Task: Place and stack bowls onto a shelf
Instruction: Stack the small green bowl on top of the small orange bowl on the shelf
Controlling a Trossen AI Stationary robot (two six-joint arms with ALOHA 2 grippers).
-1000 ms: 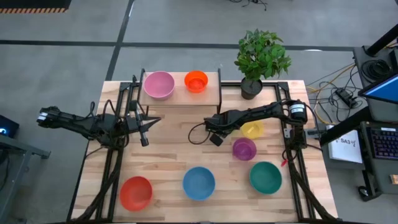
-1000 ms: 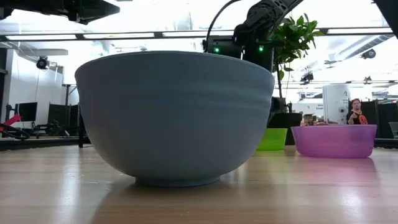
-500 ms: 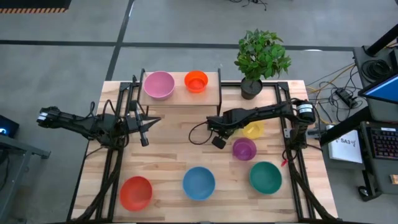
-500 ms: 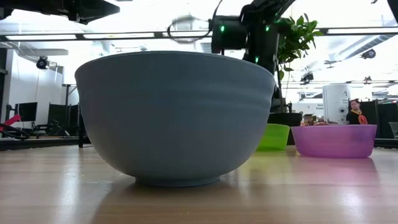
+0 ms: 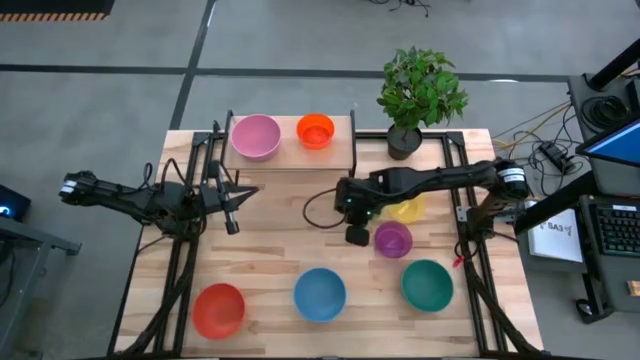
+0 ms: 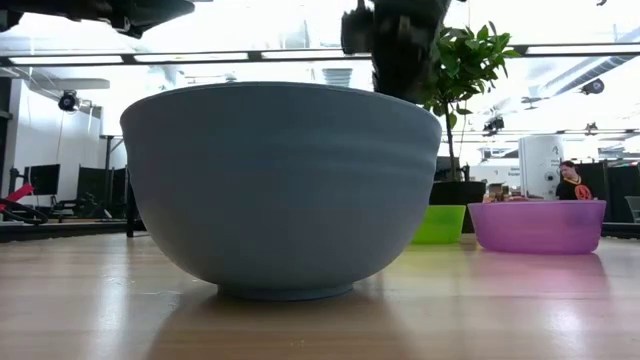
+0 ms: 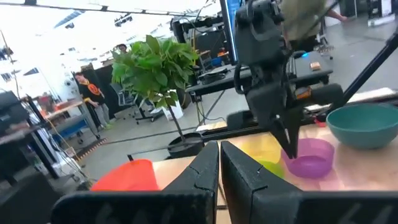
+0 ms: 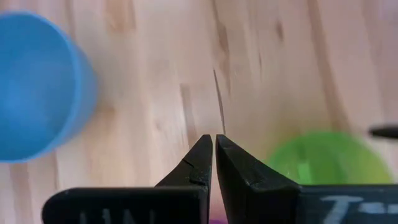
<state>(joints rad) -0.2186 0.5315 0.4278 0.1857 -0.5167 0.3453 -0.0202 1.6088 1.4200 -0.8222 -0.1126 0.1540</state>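
The right arm reaches from the right side toward the middle of the table, and the right gripper [image 5: 355, 235] points downward with its fingers [image 8: 200, 163] pressed together. The left arm is held raised at the left side, and the left gripper [image 5: 231, 210] has its fingers [image 7: 205, 168] closed too.

A robotics lab or workshop in a big open hall. The plank table [image 5: 270, 250] stands on a grey concrete floor [image 5: 300, 40] with cables [image 5: 535, 140] and a keyboard [image 5: 615, 235] beside it, and a potted plant [image 5: 418, 95] sits on its corner. Beyond it are ceiling strip lights [image 6: 200, 57], monitors [image 6: 45, 180], more benches [image 7: 68, 112] and people standing at work [image 6: 572, 182].
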